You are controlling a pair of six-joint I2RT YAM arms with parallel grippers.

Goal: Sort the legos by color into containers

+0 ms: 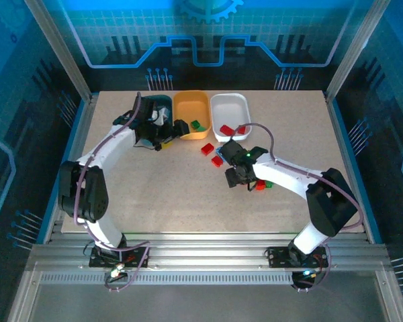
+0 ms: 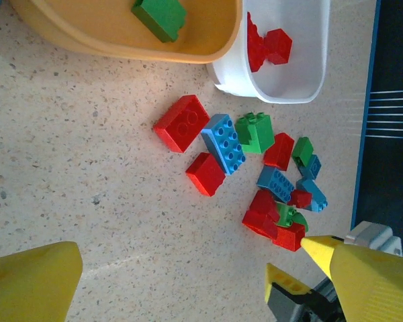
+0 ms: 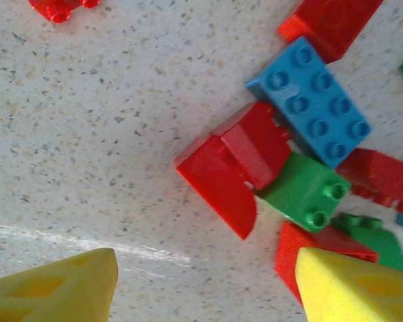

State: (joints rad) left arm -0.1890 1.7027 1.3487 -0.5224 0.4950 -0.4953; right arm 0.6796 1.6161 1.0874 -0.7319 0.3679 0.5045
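Just on the arm-base side of the white tub (image 1: 231, 109), the right gripper (image 3: 207, 260) hangs with fingers apart and empty. It is nearer the lego pile (image 2: 277, 181) than the wide-open, empty left gripper (image 2: 191, 249). A red sloped brick (image 3: 232, 168) lies just ahead of its gap, against a green brick (image 3: 302, 191).

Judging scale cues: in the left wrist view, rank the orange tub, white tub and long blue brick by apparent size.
1. Orange tub, cropped.
2. White tub, also cropped.
3. Long blue brick.

The left tool (image 1: 171, 131) and right tool (image 1: 236, 180) hang, jaws spread.
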